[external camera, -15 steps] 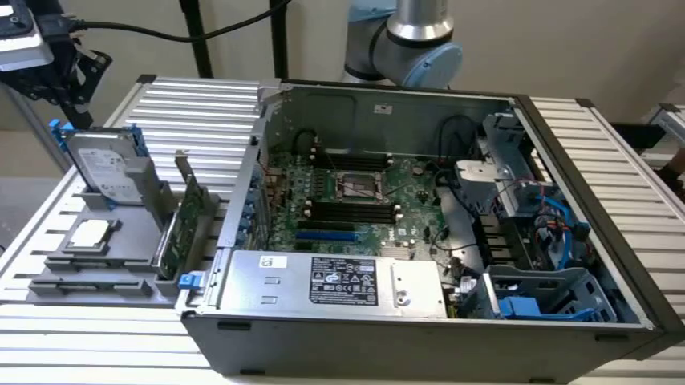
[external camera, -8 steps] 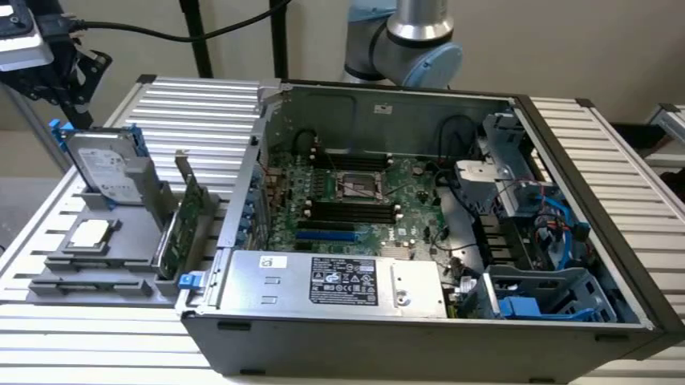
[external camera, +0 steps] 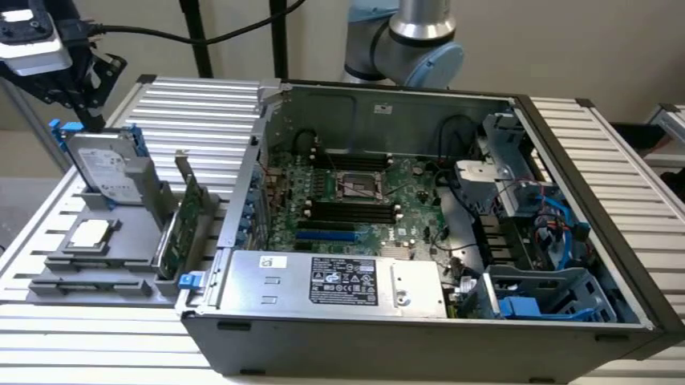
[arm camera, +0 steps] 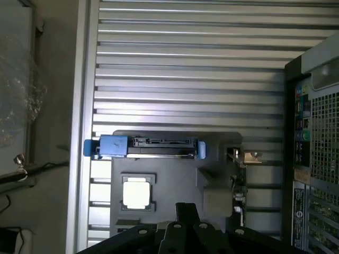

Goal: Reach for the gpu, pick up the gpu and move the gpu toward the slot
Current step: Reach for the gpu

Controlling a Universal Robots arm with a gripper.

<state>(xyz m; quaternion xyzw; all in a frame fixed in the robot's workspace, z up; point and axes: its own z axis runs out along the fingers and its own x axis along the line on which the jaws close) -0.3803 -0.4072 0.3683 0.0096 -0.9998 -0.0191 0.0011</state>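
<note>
A slatted aluminium table (external camera: 599, 168) carries an open computer case (external camera: 428, 337), its motherboard (external camera: 364, 200) and silver power supply (external camera: 332, 281) exposed. The Universal Robots arm (external camera: 412, 40) rises behind the case's rear wall and goes up out of the exterior view. At that view's left the wrist hangs above a grey holder tray (external camera: 54, 277) set on the table just beside the case. The black gripper (external camera: 90, 119) points straight down over the upper end of the silver hard drive (external camera: 107, 172), which stands upright in the tray between blue brackets. The claw is pinched narrow, fingers together, and holds nothing. The gpu (external camera: 195, 210), a thin green circuit-board card, stands on its edge in the part of the tray nearest the case. It sits between the hard drive and the case's outer wall, apart from the gripper and untouched. A small square silver chip (external camera: 91, 234) lies flat in a recess of the tray, on the side of the hard drive nearer the exterior camera. In the wrist view the gripper (arm camera: 186, 210) looks down on the same tray (arm camera: 175, 177). The hard drive (arm camera: 159, 144) appears edge-on with the chip (arm camera: 136, 193) beside it. The gpu (arm camera: 239, 182) shows as a dark blade along the tray's edge closest to the case (arm camera: 318, 132).
</note>
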